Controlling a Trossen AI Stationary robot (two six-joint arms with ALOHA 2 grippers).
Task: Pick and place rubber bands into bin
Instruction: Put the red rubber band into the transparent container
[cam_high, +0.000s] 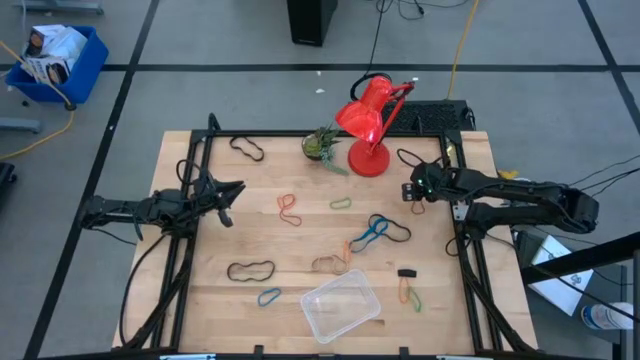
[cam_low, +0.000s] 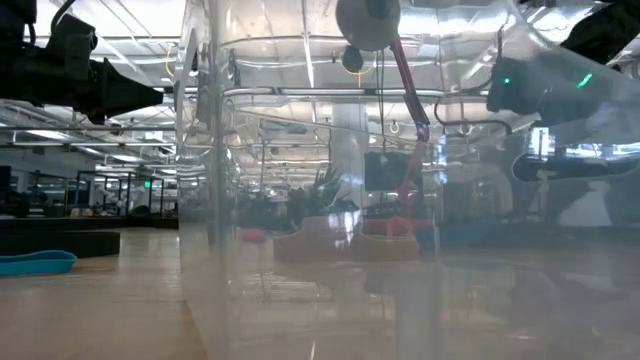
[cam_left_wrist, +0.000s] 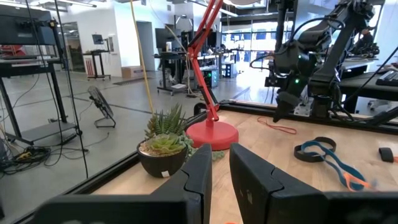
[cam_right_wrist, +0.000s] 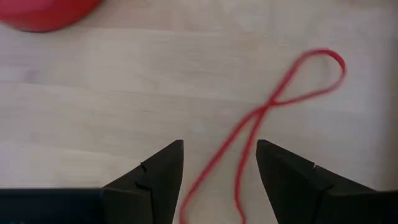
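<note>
Overhead, the bin (cam_high: 341, 306) sits low in the frame, a little right of centre, on the wooden bench (cam_high: 200, 290), and it looks empty. Rubber bands (cam_high: 289, 208) lie loose across the middle of the bench: an orange one near centre, a green one (cam_high: 341, 203) just right of it, a blue and black tangle (cam_high: 380, 230) further right, a black loop (cam_high: 250, 270) at lower left with a small blue one (cam_high: 269, 296) below it, a tan one (cam_high: 328, 264) just above the bin, and another black loop (cam_high: 247, 148) at upper left.

At the left of the frame the left claw (cam_high: 226, 200) hangs over bare wood, well apart from any band; in its wrist view its fingers (cam_left_wrist: 200, 177) stand close together with only a narrow gap and nothing between them.

At centre right, the right claw (cam_high: 412, 190) points down beside the base of the red lamp (cam_high: 368, 158). Its wrist view shows its fingers (cam_right_wrist: 163, 171) spread wide, with a red rubber band (cam_right_wrist: 273, 102) lying twisted on the wood and running down between them, not gripped. A small potted plant (cam_high: 321, 143) stands just left of the lamp, at upper centre.
</note>
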